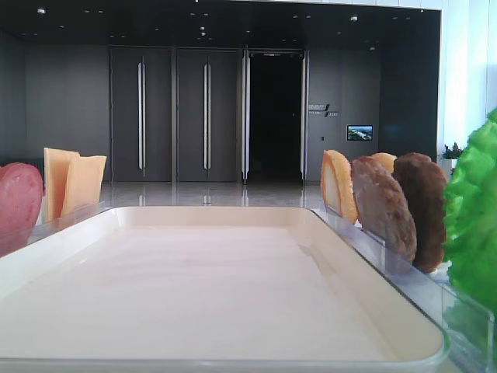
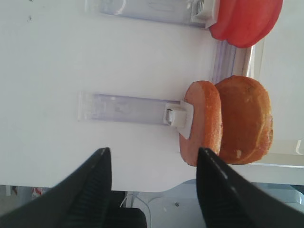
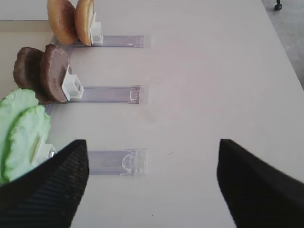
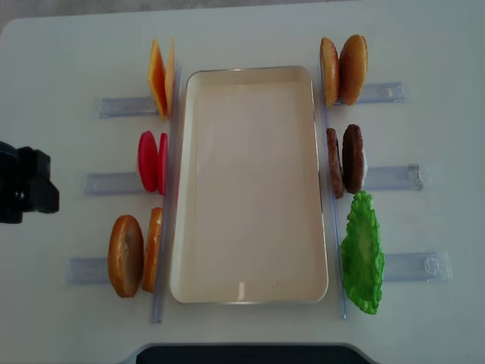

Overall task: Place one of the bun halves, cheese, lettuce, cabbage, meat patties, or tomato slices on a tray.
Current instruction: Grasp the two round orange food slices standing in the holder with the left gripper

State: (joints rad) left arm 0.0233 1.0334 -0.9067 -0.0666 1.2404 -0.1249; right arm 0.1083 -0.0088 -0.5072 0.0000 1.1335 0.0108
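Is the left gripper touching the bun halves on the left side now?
Apart. In the left wrist view, the open left gripper shows bare table between its jaws and the bun halves, which stand upright in their rack.

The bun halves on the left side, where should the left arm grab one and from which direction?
Grip the outer bun half by its flat faces near the top edge, from above: it stands on edge in the clear rack, top rim free.

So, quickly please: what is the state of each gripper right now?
Left gripper: open, holding nothing; it faces the buns in their rack.
Right gripper: open, holding nothing, over bare table beside the lettuce.
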